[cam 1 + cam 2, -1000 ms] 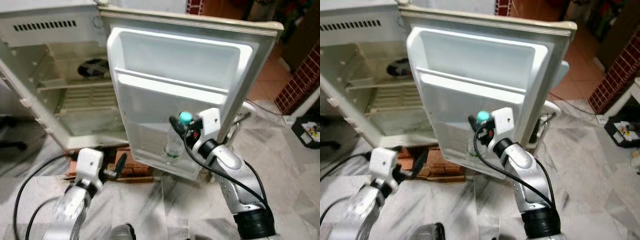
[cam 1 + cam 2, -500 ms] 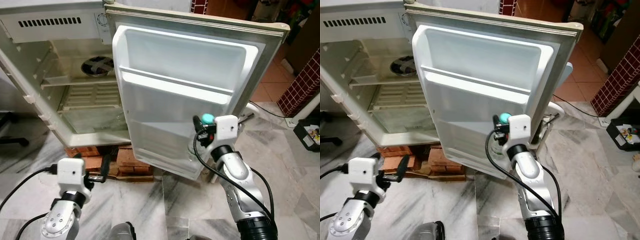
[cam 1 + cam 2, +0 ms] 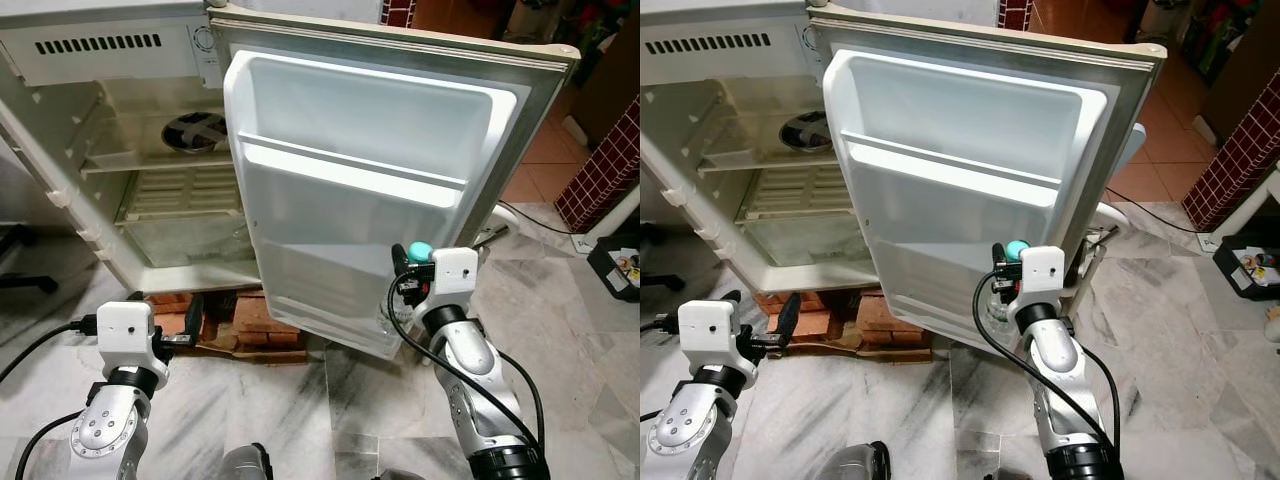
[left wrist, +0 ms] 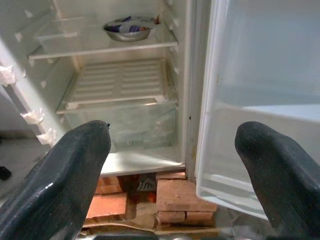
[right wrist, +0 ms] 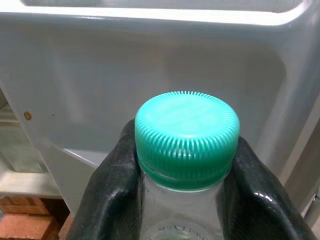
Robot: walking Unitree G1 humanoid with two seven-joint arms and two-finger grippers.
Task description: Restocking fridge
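**Bottle at the fridge door, neck grip feels iffy**

My right gripper (image 5: pixel 182 192) is pinching the clear bottle (image 3: pixel 392 318) just under its teal cap (image 5: pixel 187 132), right by the lower shelf of the open fridge door (image 3: pixel 370 180). Smooth plastic, probably slippery and light, and the walls would likely dent, so the stiff neck seems the best hold. My left gripper (image 4: pixel 175 165) is spread wide, holding nothing, low on the left near the bricks (image 3: pixel 262 322).
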